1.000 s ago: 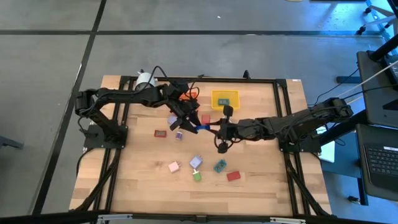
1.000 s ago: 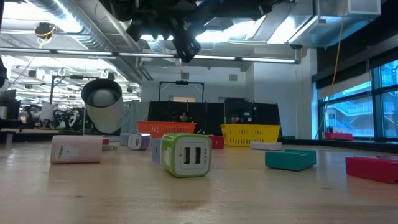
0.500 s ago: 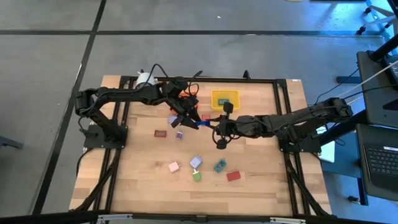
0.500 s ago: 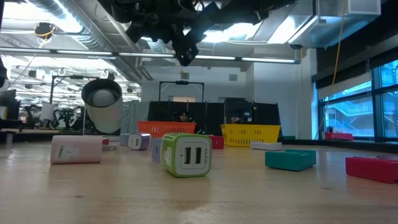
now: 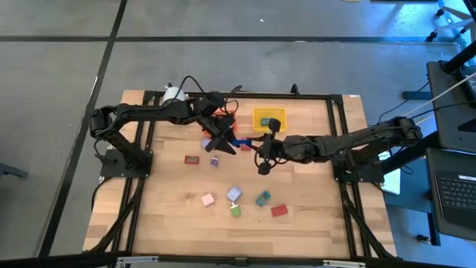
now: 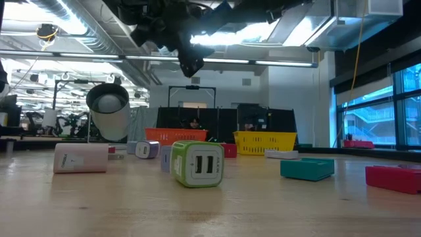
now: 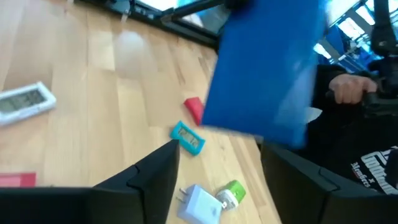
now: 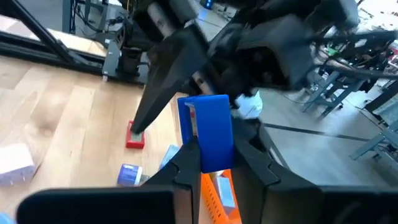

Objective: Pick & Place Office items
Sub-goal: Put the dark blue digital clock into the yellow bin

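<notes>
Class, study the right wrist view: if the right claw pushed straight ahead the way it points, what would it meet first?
Most likely the left claw, standing open just beyond the blue block that the right claw is shut on, though the gap between them is hard to judge.

On the wooden bench (image 6: 210, 210), a green-and-white block (image 6: 197, 164) stood nearest, with a white block (image 6: 81, 158) to one side and teal (image 6: 306, 168) and red (image 6: 393, 178) blocks to the other. Behind stood a white cylinder (image 6: 108, 112), an orange bin (image 6: 175, 136) and a yellow bin (image 6: 264, 141). Dark arm parts (image 6: 191, 26) hung overhead.
</notes>
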Controlling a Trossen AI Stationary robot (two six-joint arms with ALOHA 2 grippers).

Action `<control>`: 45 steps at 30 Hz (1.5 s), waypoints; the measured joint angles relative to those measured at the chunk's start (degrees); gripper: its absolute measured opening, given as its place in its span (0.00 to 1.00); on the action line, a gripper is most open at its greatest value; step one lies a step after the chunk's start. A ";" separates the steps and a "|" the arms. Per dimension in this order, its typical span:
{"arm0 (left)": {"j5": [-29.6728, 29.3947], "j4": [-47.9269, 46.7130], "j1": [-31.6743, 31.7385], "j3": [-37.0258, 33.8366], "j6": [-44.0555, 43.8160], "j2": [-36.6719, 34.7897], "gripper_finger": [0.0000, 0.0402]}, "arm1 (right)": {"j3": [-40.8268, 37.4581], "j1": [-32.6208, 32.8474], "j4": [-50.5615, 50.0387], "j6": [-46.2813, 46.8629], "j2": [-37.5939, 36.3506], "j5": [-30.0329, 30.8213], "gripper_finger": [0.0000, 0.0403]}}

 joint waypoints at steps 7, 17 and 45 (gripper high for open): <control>-1.50 -6.78 -1.96 0.00 2.32 -0.01 0.65 | 0.37 -1.46 -1.72 0.18 -0.01 -0.27 0.15; -16.13 -8.93 -2.10 -0.04 10.69 -6.92 0.62 | 0.37 -5.98 -6.69 3.19 -0.01 0.74 0.15; -49.75 -9.40 -9.38 -10.31 15.98 -23.20 0.57 | 0.41 -16.60 -17.45 10.74 -1.85 1.50 0.15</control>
